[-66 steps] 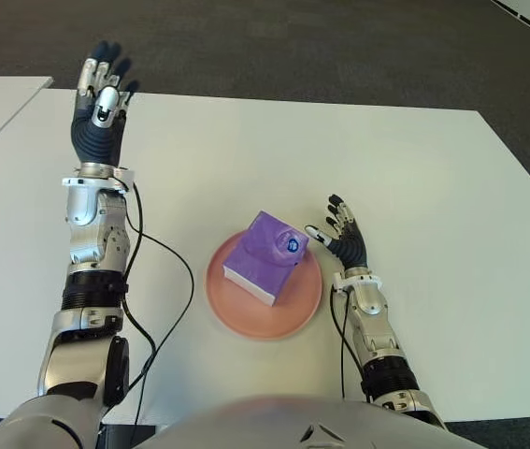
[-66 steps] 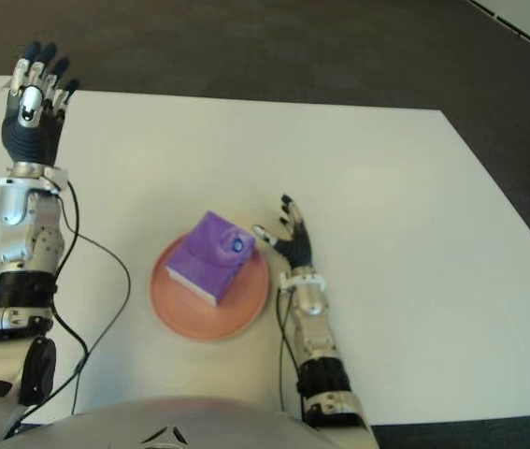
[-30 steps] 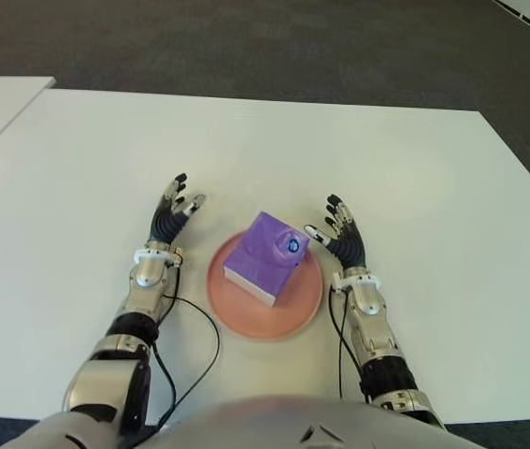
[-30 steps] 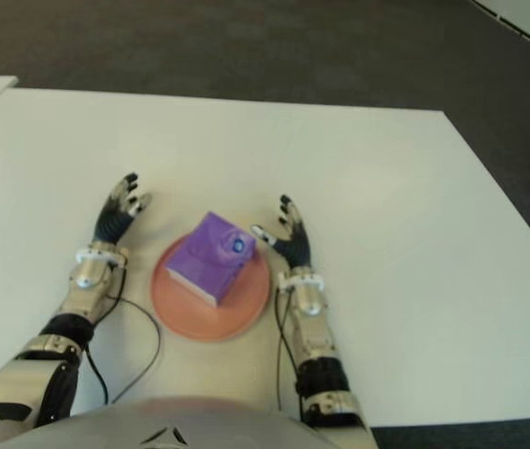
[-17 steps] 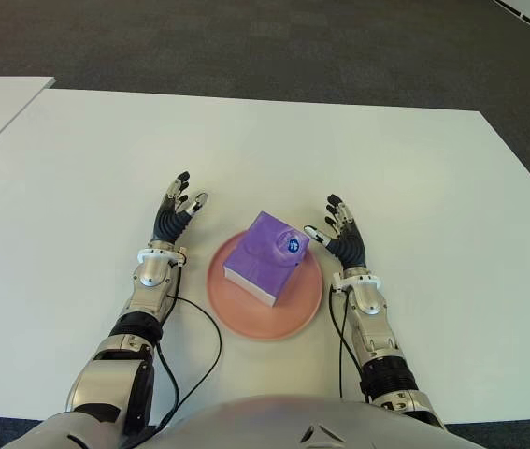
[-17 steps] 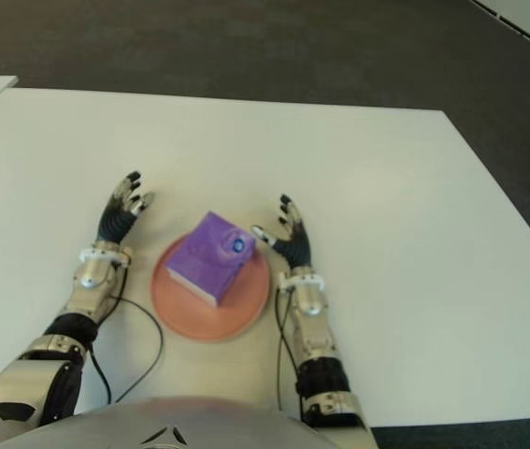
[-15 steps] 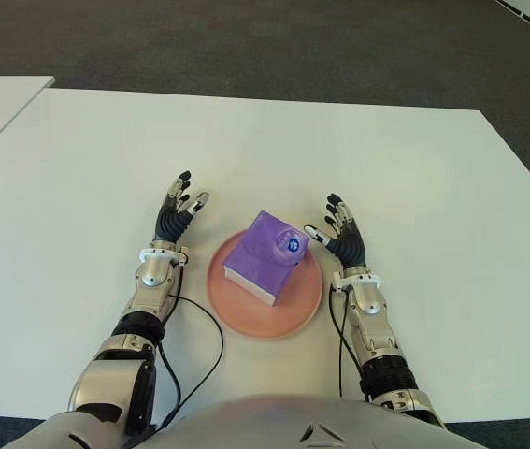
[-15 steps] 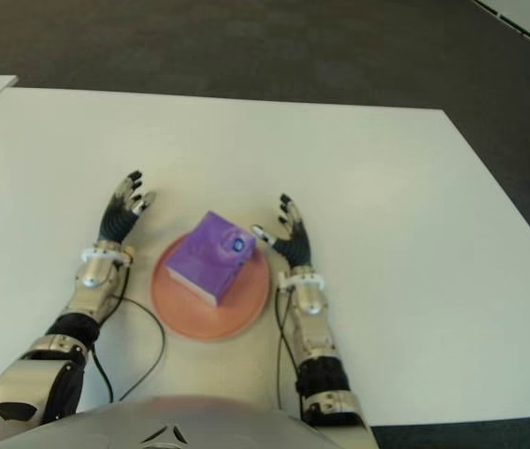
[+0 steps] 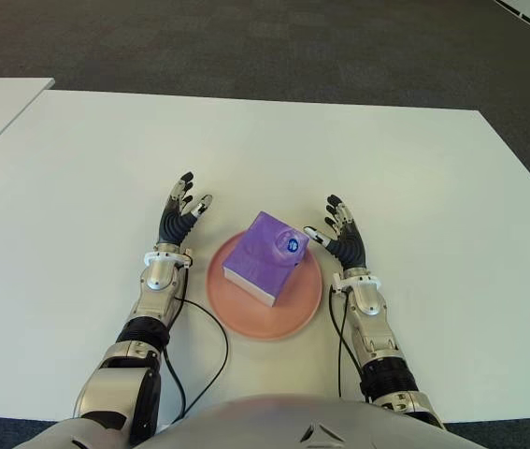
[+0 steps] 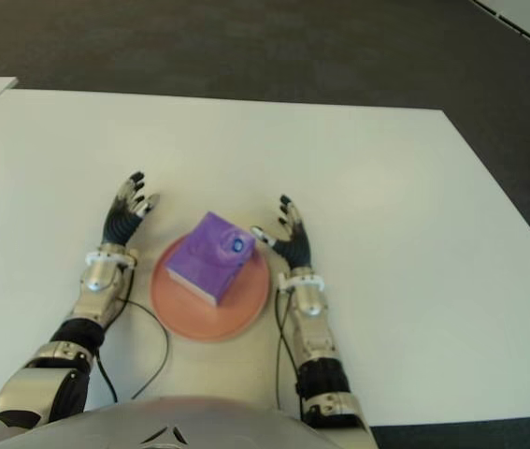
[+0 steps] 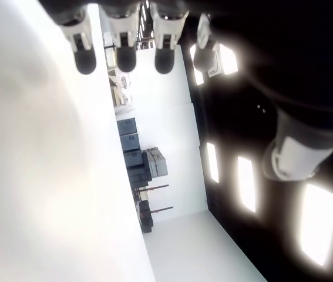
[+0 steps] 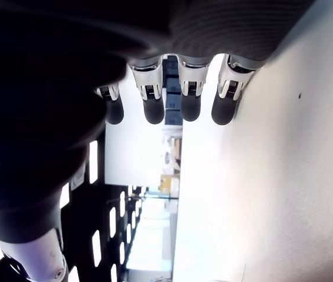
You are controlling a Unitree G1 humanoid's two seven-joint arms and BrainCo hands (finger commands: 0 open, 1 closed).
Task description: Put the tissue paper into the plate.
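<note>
Left hand [image 9: 179, 217] nearer plate [image 9: 246, 313], fingers spread.

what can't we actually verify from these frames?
- Plate: centre hidden under the purple tissue box in both eye views.
- Box logo: too small to read.

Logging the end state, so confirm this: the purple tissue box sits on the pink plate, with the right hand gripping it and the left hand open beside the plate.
Not quite. The right hand is not gripping the purple tissue box; in the left eye view it is open beside the pink plate, holding nothing. The rest stands: the box sits on the plate, and the left hand is open on the other side.
</note>
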